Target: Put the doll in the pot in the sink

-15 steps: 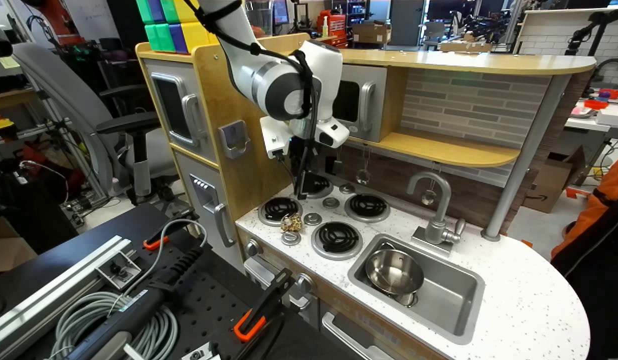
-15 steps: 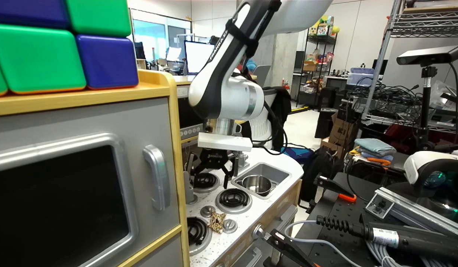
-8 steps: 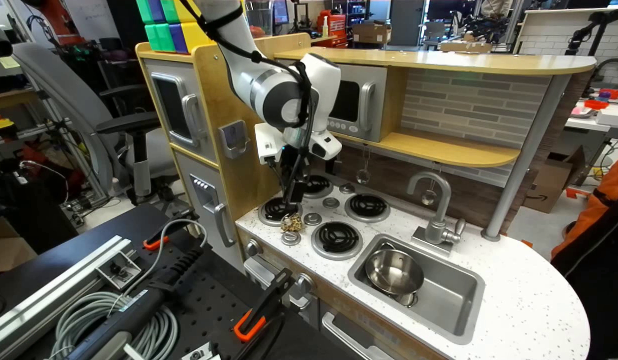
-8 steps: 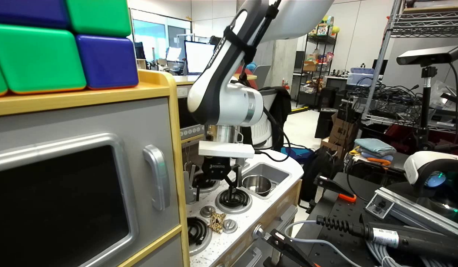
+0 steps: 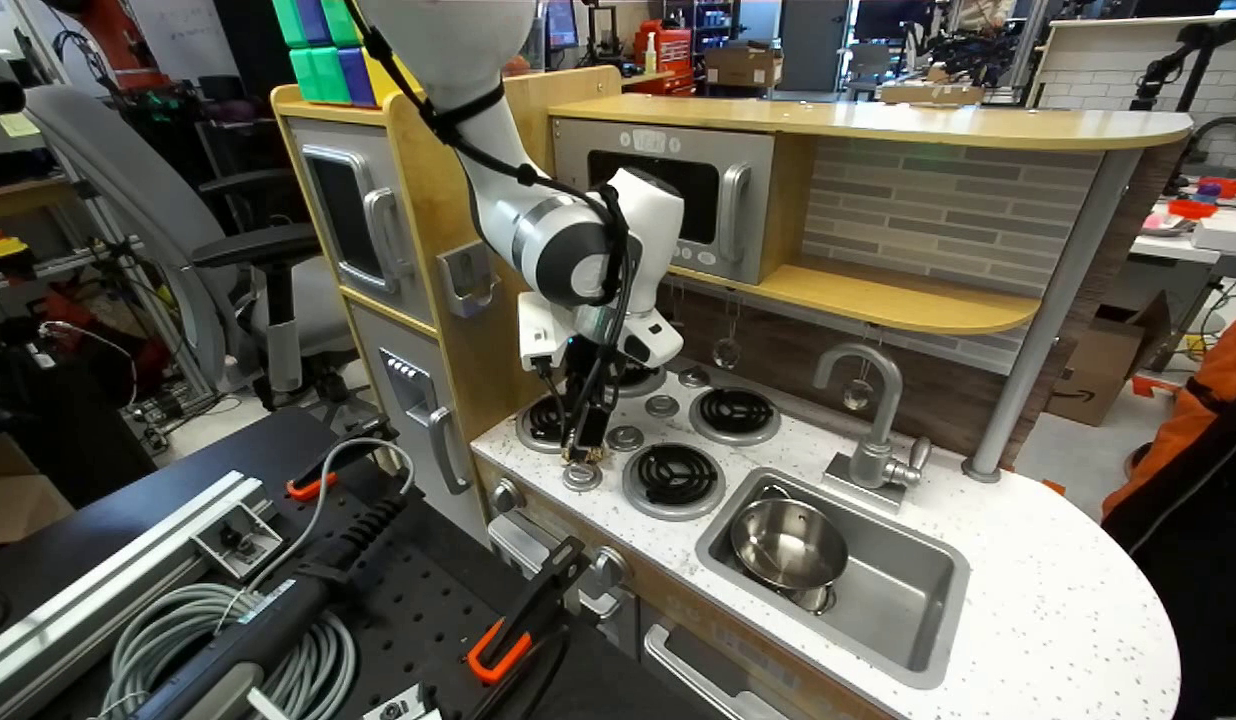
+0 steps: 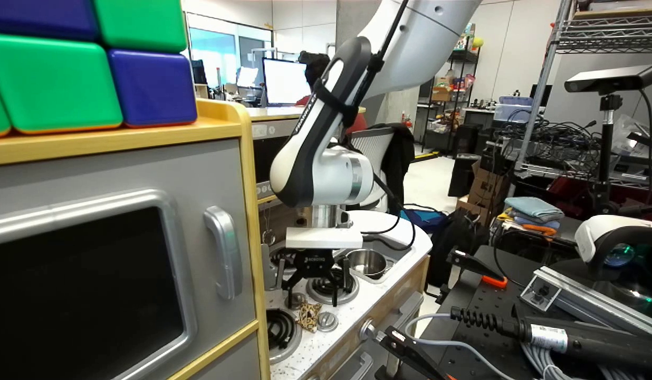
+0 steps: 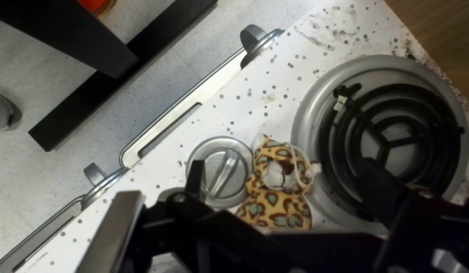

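Where the arm (image 5: pixel 570 240) bends over the burners (image 5: pixel 675 478), its jaws point down toward the surface (image 5: pixel 1063 600); in an exterior view their fingers (image 6: pixel 334 296) stand wide apart, gripping nothing. Doll (image 7: pixel 280 185), one, leopard-spotted: on the surface, between a knob (image 7: pixel 223 172) and a burner's rim, one finger to either side in the wrist view; contact cannot be told. Front edge of the surface: near, just past the knob. Cabinet (image 5: pixel 483 370), tall, wooden: at the surface's end, past that burner. Microwave (image 5: pixel 700 185) and shelf (image 5: pixel 898 295): above the surface's rear. Open room: from the jaws across the burners to the sink (image 5: pixel 898 600). Sink, grey, let into the surface, well apart from the jaws; tap (image 5: pixel 876 455) at its back edge. Pot (image 5: pixel 790 540), steel, mouth up, two-handled: inside the sink, at the end nearer the burners, its inner floor in view.
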Available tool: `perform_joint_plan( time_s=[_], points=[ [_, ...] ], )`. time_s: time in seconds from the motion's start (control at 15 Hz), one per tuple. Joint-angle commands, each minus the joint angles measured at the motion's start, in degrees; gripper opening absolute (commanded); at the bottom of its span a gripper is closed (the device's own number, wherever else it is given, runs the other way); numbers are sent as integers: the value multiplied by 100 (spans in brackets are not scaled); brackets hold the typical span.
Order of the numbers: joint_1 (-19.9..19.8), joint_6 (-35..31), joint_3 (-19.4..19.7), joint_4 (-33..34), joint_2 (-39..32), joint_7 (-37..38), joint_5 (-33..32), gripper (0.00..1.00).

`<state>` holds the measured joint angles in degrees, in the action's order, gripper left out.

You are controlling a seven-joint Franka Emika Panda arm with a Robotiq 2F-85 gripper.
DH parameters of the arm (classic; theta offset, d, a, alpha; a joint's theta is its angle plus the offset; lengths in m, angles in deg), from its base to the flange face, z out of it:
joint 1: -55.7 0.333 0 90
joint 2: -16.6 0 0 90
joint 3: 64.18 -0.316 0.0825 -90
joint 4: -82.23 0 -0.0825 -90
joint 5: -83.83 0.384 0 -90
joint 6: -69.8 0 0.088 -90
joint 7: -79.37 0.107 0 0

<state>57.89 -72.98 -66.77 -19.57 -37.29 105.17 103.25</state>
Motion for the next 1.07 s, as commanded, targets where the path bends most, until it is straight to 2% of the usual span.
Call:
perform_joint_plan(
  time_s=[0.0,0.2,0.27,0.33,0.4,0.8,1.0],
  points=[
    [301,-74,188,626,-531,308,-21,100],
    [422,-54,268,939,-787,456,-43,99],
    [444,-53,292,1024,-853,498,-44,74],
    [466,-37,329,1057,-873,557,-49,74],
    [474,-38,338,1093,-877,561,-52,69],
    [409,-77,294,1152,-844,521,10,21],
    [265,-108,263,938,-617,411,74,2]
  ],
)
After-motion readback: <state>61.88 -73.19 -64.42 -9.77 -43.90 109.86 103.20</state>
